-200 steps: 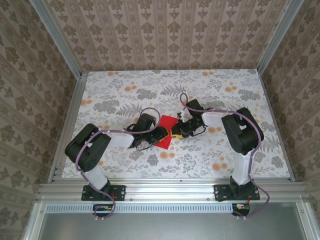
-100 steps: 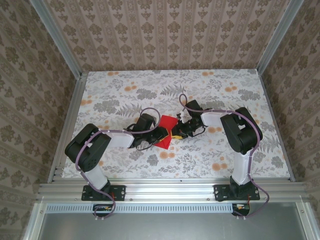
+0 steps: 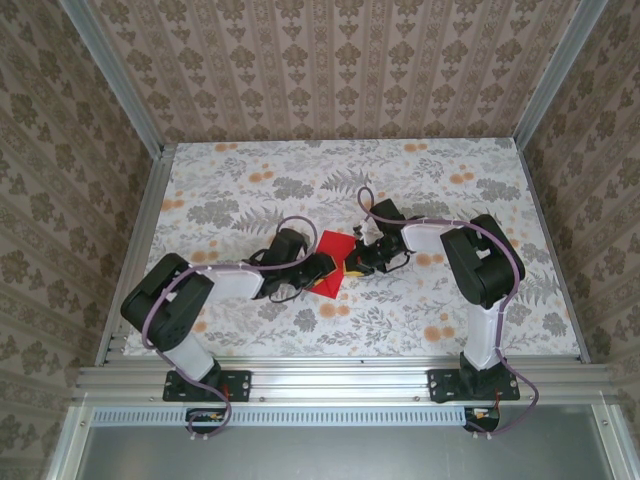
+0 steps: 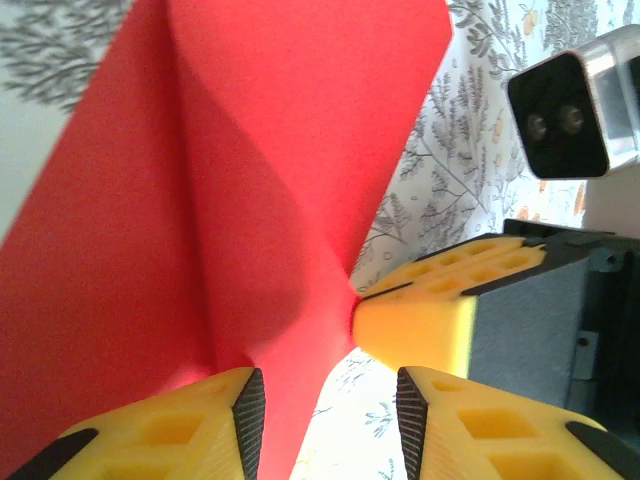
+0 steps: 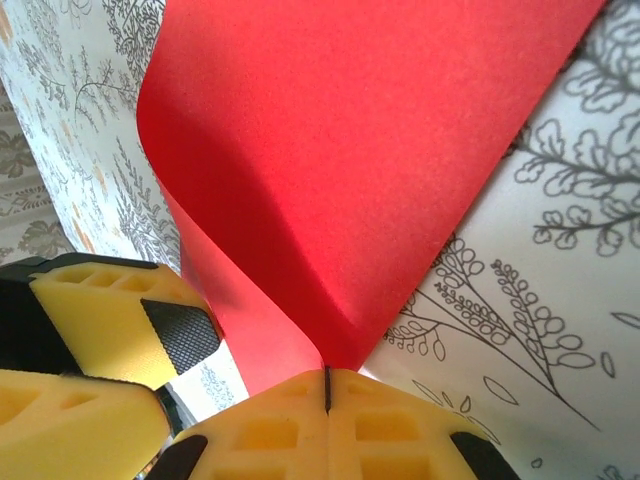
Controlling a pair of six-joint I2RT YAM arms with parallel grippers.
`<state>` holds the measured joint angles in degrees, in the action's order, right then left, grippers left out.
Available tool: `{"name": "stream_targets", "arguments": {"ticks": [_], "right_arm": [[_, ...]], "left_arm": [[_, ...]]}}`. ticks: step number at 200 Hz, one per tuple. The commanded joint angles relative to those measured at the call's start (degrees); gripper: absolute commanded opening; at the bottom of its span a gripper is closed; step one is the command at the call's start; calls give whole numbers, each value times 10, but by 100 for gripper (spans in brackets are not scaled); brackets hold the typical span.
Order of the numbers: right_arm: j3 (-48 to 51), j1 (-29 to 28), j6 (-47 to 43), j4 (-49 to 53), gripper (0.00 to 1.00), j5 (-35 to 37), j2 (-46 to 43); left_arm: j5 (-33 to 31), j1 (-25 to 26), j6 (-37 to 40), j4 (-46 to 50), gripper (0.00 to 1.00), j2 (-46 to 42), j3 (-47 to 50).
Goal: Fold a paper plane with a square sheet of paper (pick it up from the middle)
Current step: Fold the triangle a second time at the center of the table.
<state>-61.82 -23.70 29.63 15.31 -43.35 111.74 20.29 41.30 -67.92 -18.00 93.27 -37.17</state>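
As my right gripper (image 5: 327,385) pinches the square sheet of paper (image 5: 370,170), its ridge lies beyond the parted fingers of my left gripper (image 4: 323,418)

A robot lab test cell; aluminium frame (image 3: 340,378), patterned panel walls (image 3: 340,70); floral table (image 3: 250,170) boxed in.

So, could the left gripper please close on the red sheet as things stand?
Probably no: the left gripper is open, the red sheet lying outside its gap; the right gripper, shut on the sheet nearby, sits clear.
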Motion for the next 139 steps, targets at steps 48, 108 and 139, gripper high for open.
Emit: {"name": "stream_targets", "arguments": {"ticks": [48, 108, 139], "right_arm": [[-27, -5, -30, 33, 3, 19, 8], [-43, -6, -41, 48, 3, 29, 14], [-55, -6, -51, 62, 4, 42, 17]], "left_arm": [[-11, -9, 3, 27, 34, 6, 18], [-11, -10, 18, 56, 29, 7, 13], [-8, -10, 29, 73, 30, 8, 4]]}}
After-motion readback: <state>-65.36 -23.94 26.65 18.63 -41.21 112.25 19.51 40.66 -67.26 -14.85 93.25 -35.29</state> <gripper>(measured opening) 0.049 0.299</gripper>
